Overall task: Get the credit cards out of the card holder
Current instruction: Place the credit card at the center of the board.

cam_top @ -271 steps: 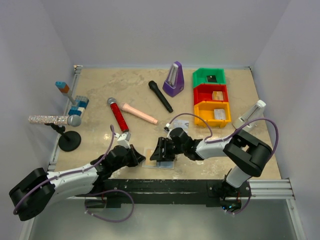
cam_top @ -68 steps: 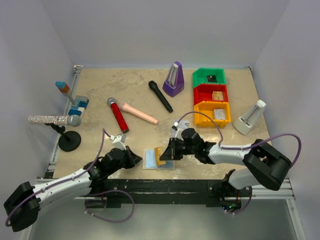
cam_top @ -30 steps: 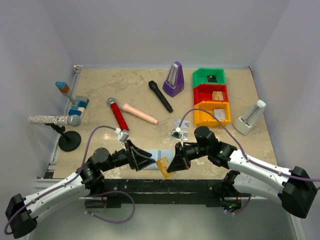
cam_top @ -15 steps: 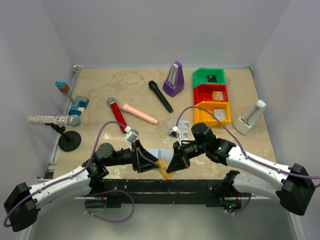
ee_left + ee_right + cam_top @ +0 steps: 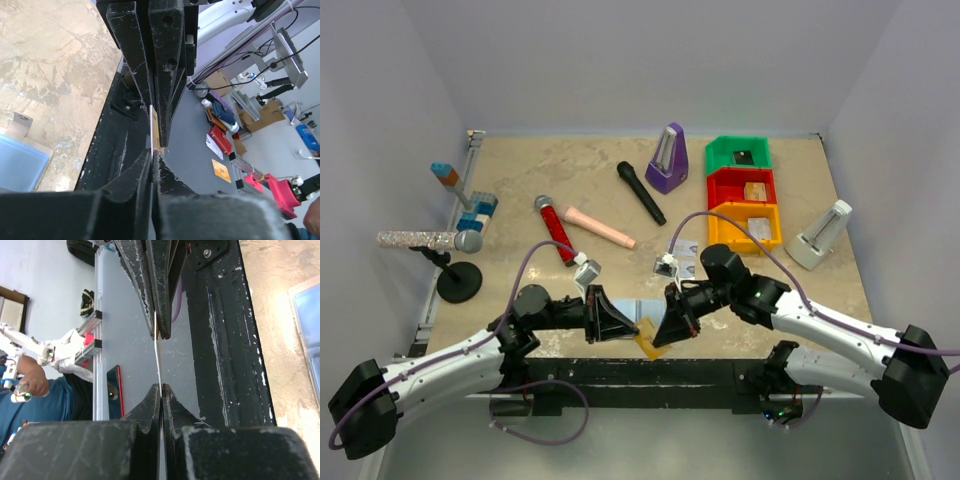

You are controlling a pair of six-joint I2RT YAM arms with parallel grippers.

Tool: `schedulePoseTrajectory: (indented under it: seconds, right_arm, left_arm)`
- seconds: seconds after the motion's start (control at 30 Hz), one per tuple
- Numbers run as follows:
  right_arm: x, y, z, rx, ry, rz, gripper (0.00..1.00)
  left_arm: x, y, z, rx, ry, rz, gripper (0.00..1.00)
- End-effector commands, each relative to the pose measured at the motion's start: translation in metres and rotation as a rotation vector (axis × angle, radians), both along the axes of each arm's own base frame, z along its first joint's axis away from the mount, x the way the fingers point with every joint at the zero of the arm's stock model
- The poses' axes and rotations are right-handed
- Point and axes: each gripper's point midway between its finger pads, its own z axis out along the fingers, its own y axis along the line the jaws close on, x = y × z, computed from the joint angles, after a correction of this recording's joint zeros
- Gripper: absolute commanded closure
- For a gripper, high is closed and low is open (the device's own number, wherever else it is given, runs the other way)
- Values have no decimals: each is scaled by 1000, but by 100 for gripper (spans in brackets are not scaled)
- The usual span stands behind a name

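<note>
The card holder (image 5: 640, 304) lies open on the table (image 5: 520, 180) in the lower middle of the overhead view, its light blue inside facing up, in the gap between the two arms. Just below it, near the bottom edge of the table, an orange card (image 5: 646, 342) is clear of the holder and off the surface, and both arms meet on it.

The left gripper (image 5: 628, 327) comes in from the left and the right gripper (image 5: 662, 335) from the right. In each wrist view we see the card edge-on as a thin line running from that arm's own fingers straight into the other arm's. Both pairs of fingers are clenched on the card, one at each end.

We judge this to be a handover within the removal step: one card is out and shared between the two arms, not yet set down. The next move calls for one arm to let go first while the other keeps its pinch, so the thin card neither bends nor drops over the near edge. The holding arm should then lay it flat on bare table, apart from the holder. We cannot tell from these views whether the holder has more in its pockets, so it needs checking after that.
</note>
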Motion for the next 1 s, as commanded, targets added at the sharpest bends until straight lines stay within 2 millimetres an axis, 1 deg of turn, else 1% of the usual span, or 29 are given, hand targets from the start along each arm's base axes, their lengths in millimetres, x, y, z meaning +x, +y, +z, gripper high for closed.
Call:
schedulePoseTrajectory:
  seconds: [0.0,0.03,0.13,0.17,0.2,0.27,0.33,0.4,0.43,0.47,0.57,0.63,0.67,0.73,0.83,0.97]
  right_arm:
    - [-2,3,15,37,-30,41,100]
    - [-1,3,15,34,-33,35,98]
    - [3,3,13,18,-46,6,61]
    - [5,2,12,11,-50,-11,53]
    - [6,1,11,3,-55,-27,48]
    - [11,-1,10,-23,-77,-62,43]
    - [19,-7,9,-66,-118,-116,41]
    - [28,-14,12,-91,-158,-181,39]
    - [33,-18,14,-99,-181,-222,39]
    - [38,-22,15,-107,-198,-264,39]
    - [51,-33,19,-113,-247,-391,39]
    - [55,-39,21,-106,-265,-445,40]
    - [55,-45,19,-105,-266,-477,40]
    - [56,-49,16,-112,-268,-495,40]
    - [54,-52,12,-108,-264,-509,40]
    - [51,-54,9,-96,-247,-518,40]
  left_arm:
    - [-1,-2,28,-76,-72,-21,100]
    - [0,-2,27,-74,-66,-17,100]
    - [6,-1,18,-55,-34,30,100]
    - [10,-1,15,-44,-20,55,100]
    - [18,0,9,-26,1,106,100]
    - [36,6,-6,27,45,227,100]
    - [58,16,-21,80,93,381,100]
    - [81,33,-36,125,139,555,100]
    - [88,41,-40,137,165,618,100]
    - [100,53,-46,154,188,715,100]
    - [120,78,-54,169,252,905,100]
    - [128,88,-59,164,294,988,100]
    - [136,96,-66,175,327,1060,100]
    - [142,101,-72,190,352,1108,100]
    - [153,100,-72,183,358,1143,100]
    - [172,108,-79,172,382,1219,100]
